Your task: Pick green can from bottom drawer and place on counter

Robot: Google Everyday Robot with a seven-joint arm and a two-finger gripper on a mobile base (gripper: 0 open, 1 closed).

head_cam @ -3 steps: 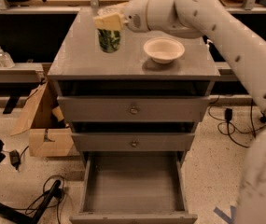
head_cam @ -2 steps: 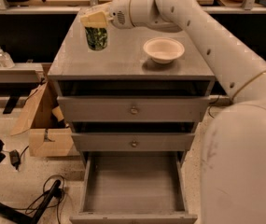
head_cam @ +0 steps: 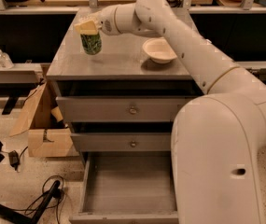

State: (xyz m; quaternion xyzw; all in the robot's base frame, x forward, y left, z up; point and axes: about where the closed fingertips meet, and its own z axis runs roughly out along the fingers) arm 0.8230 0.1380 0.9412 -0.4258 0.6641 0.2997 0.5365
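The green can (head_cam: pixel 91 43) is upright over the far left part of the grey counter (head_cam: pixel 118 62), at or just above its surface. My gripper (head_cam: pixel 87 28) is shut on the can's top, its pale fingers wrapped over the rim. The white arm reaches in from the right across the counter. The bottom drawer (head_cam: pixel 130 190) is pulled open below, and its flat grey floor holds nothing.
A cream bowl (head_cam: pixel 158 50) sits on the counter's right side. Two knobbed drawers (head_cam: pixel 132 109) are closed above the open one. A cardboard box (head_cam: pixel 46 134) and cables (head_cam: pixel 44 195) lie on the floor to the left. The arm's large body fills the right foreground.
The gripper has carried the green can leftward and a little farther back over the counter. The arm's body has swung closer into the right foreground.
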